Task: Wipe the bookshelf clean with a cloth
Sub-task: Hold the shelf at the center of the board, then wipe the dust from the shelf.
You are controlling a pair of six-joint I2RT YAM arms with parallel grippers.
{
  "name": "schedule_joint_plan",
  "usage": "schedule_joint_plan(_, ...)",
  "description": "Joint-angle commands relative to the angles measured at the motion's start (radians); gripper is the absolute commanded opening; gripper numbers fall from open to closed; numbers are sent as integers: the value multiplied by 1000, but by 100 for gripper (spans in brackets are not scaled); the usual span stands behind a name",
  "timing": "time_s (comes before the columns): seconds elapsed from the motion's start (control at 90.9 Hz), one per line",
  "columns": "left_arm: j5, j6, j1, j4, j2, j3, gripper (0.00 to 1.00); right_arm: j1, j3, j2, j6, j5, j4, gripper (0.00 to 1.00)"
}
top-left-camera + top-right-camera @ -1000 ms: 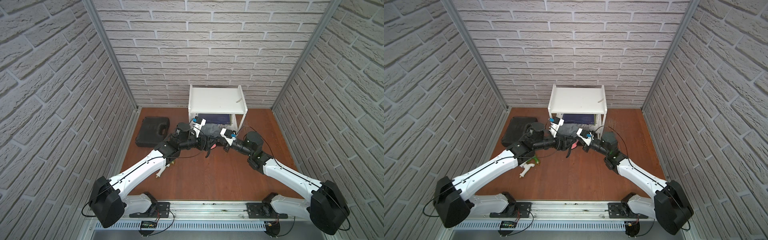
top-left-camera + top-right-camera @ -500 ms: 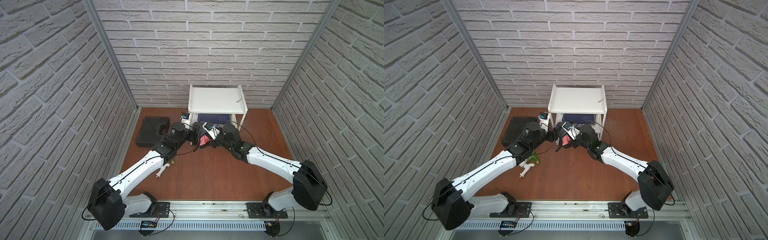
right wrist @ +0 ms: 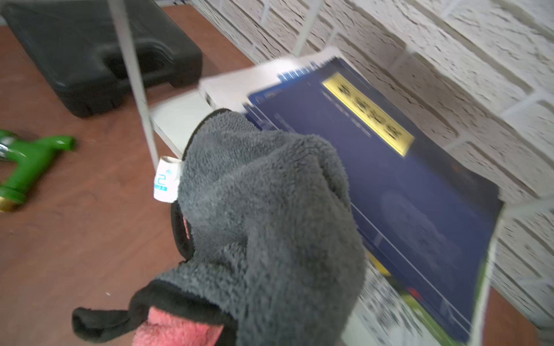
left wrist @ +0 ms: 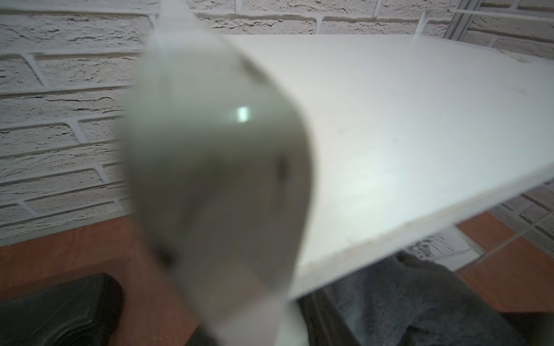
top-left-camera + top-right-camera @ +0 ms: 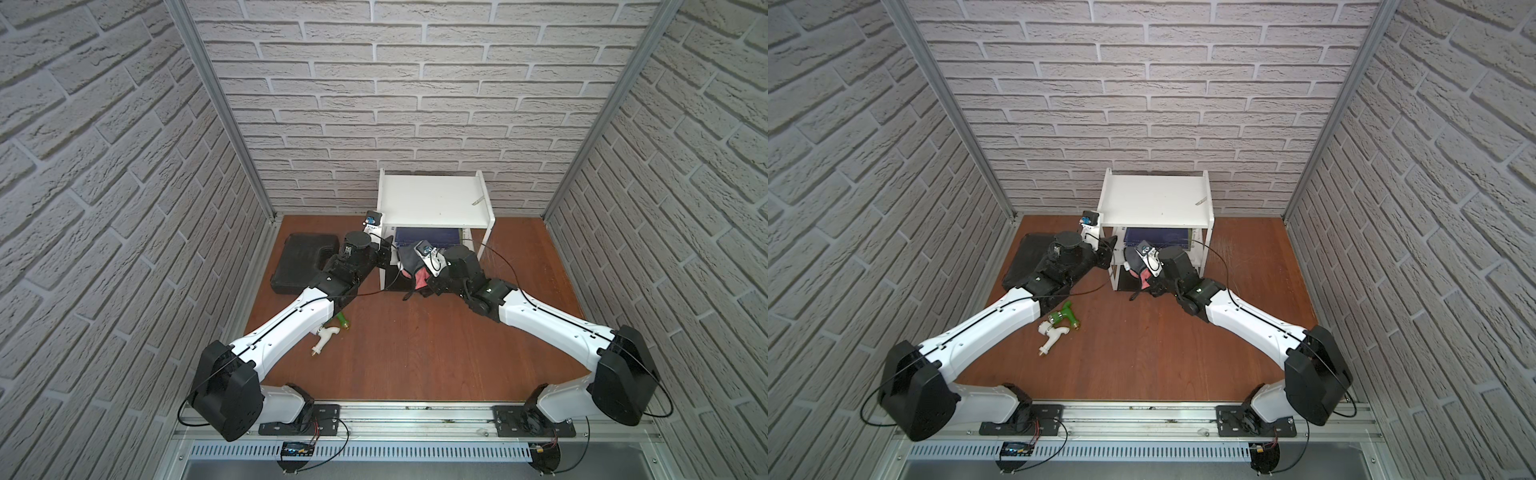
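The flat white top board of the bookshelf (image 4: 404,119) spreads behind a blurred pale rounded upright (image 4: 209,179). A fluffy dark grey cloth (image 4: 404,299) shows under the board's near edge, and a black plastic case (image 4: 54,314) lies on the upright's other side.

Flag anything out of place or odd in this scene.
A thin grey strip lies loose on the top board of the bookshelf, near its right side. A green tap and a white tap lie loose on the table, unrelated to wiping.
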Motion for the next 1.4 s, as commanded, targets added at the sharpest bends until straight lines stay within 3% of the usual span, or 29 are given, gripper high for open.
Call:
schedule_joint_plan(0.0,-15,13,13,58,2,-12,32,9,50,10,47,97,4,3)
schedule_joint_plan(0.11,-10,25,37,40,7,-10,23,-45,-31,-80,-3,251,-87,2)
schedule_joint_plan(0.187,4,32,54,26,12,-6,16,-99,-114,-181,-20,283,-143,3)
schedule_joint_plan(0.341,27,61,69,0,18,5,7,-160,-182,-411,-60,50,-175,3)
schedule_joint_plan(0.451,34,82,76,-28,25,17,4,-223,-117,-485,-5,55,-93,3)
schedule_joint_plan(0.561,35,93,78,-49,34,23,0,-259,-59,-446,18,127,-20,3)
schedule_joint_plan(0.759,10,116,82,-57,30,1,0,-285,-289,-361,202,181,-26,2)
schedule_joint_plan(1.001,-5,146,106,-101,37,30,0,-512,-382,-573,370,-14,74,3)
schedule_joint_plan(1.1,-9,143,110,-104,33,28,0,-618,-374,-487,451,-57,197,3)
schedule_joint_plan(1.221,-3,129,111,-119,38,37,0,-688,-215,-271,499,-150,334,3)
schedule_joint_plan(1.386,0,120,110,-140,54,44,0,-681,193,87,506,-536,370,3)
